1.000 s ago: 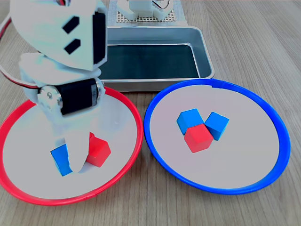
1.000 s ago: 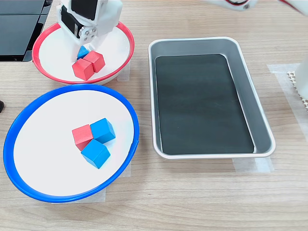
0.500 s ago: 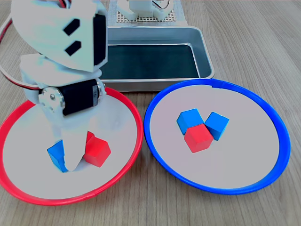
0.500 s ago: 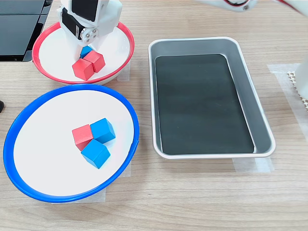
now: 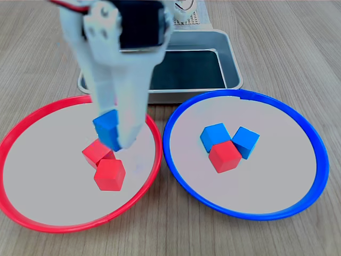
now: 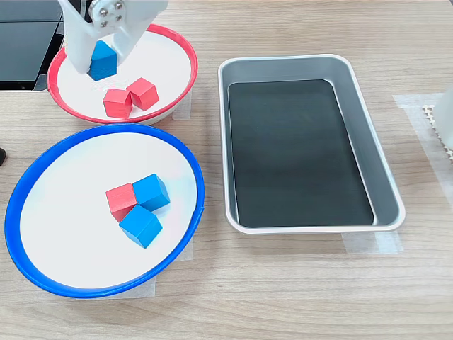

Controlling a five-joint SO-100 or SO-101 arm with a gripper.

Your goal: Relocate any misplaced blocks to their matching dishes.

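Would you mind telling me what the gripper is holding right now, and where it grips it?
The gripper holds a blue cube, jaws pinching its opposite side faces.

both exterior views are bright and evenly lit, with soft, faint shadows. in the first exterior view the pincer (image 5: 114, 130) is close to the lens and slightly blurred, and below it a pale shadow lies on the red dish (image 5: 32, 176). the tray (image 6: 386, 191) rim beside shows mild glare.
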